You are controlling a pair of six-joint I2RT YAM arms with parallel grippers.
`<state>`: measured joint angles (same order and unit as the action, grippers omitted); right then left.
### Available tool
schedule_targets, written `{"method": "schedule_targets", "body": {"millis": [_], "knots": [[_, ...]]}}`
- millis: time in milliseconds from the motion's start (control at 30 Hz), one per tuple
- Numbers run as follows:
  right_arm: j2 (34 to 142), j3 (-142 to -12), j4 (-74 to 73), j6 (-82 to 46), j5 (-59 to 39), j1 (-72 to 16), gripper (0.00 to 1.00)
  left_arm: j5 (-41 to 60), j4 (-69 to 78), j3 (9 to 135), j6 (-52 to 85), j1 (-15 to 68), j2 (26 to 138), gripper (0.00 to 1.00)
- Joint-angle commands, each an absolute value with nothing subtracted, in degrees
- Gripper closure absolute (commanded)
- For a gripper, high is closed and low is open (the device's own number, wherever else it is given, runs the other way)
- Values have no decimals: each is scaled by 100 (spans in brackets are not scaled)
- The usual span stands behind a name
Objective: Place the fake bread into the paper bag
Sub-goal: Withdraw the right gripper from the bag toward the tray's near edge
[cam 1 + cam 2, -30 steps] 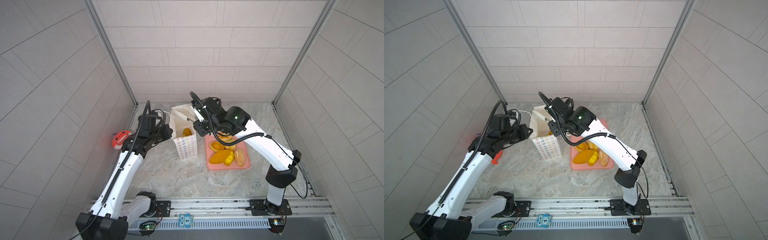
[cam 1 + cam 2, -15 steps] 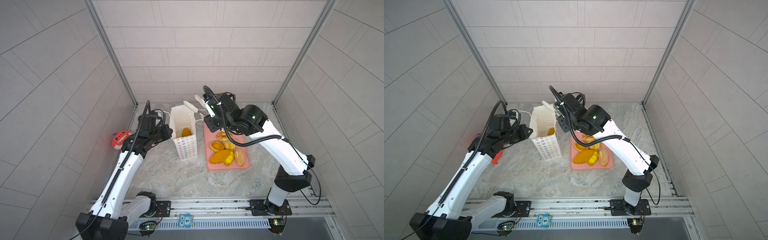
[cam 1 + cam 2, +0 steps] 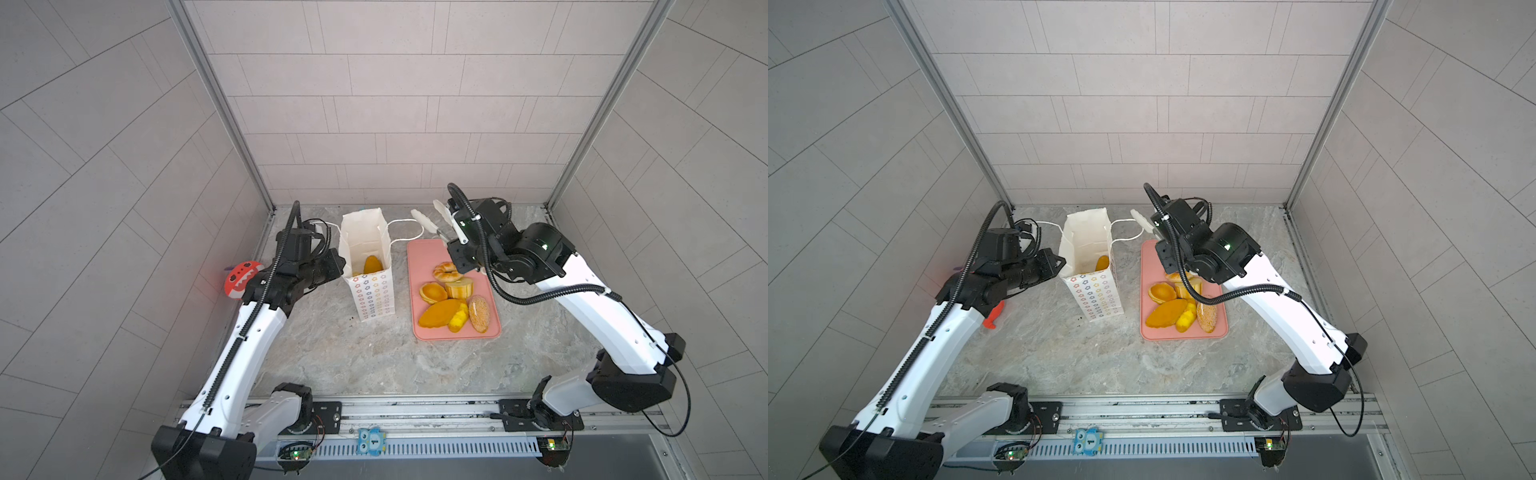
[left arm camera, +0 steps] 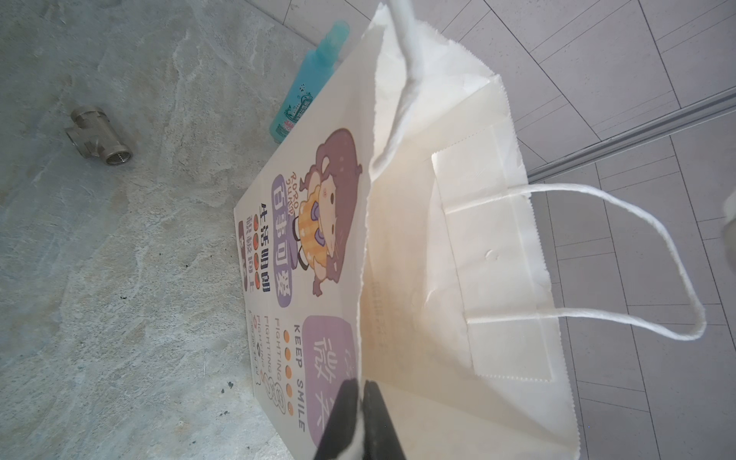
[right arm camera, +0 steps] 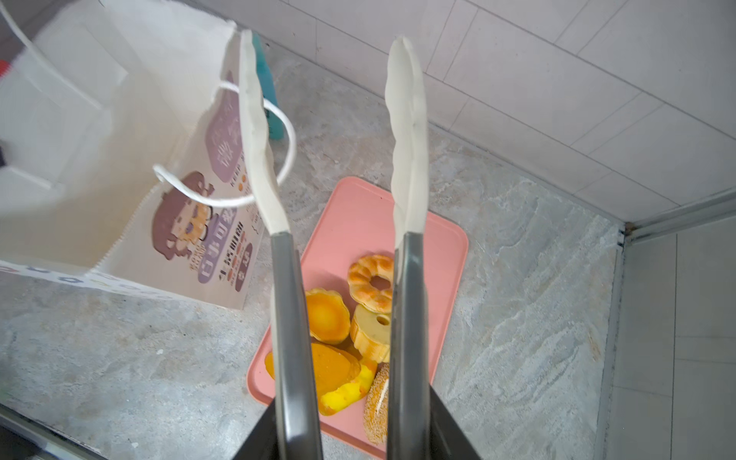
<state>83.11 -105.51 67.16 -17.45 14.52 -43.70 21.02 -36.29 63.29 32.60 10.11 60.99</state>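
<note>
Fake bread [image 3: 439, 312] lies mostly on a pink tray [image 3: 424, 253] on the surface [image 3: 353, 361], just to the right of the paper bag [image 3: 372, 293] in both top views. Six pieces crowd the tray's near half: a twisted ring [image 3: 446, 271], a tart [image 3: 432, 291], a ridged round cake [image 3: 460, 288], a long loaf [image 3: 430, 318], a small yellow piece [image 3: 458, 319] and a seeded bun [image 3: 478, 313]. One more orange piece [image 3: 372, 264] sits low inside the bag.

The bag stands upright and open. Its flower-printed narrow side faces the camera, and a cord handle [image 3: 405, 230] droops toward the tray. The left pincer [image 4: 361, 390] is closed on the bag's rim, pinching the paper on the side away from the tray.

The right pincer [image 5: 354, 438] grips a pair of tongs [image 5: 408, 151] by the grey handles. The white tips stand apart with nothing between them, raised above the far end of the tray and close to the bag's handle.

Behind the bag lies a teal bottle [image 4: 314, 75], and a metal pipe fitting [image 4: 97, 137] rests on the surface apart from it. A red toy [image 3: 239, 279] lies at the left wall beside the left arm.
</note>
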Motion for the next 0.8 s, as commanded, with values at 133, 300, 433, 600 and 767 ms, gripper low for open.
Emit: {"method": "schedule_targets", "body": {"millis": [133, 300, 433, 600, 767], "knots": [[7353, -9178, 6565, -2204, 1444, -4075, 55, 2180, -3553, 6411, 3241, 994, 6046, 90], [7042, -8589, 6640, -2332, 1445, -4008, 55, 2200, -3534, 6398, 3234, 993, 6071, 90], [6892, -8263, 6701, -2449, 1466, -3999, 55, 2215, -3516, 6381, 3239, 998, 6072, 90], [6703, -7912, 6786, -2620, 1459, -4001, 56, 2224, -3502, 6380, 3234, 1001, 6047, 90], [6515, -7615, 6837, -2757, 1468, -3999, 56, 2241, -3496, 6348, 3234, 995, 6056, 90]]}}
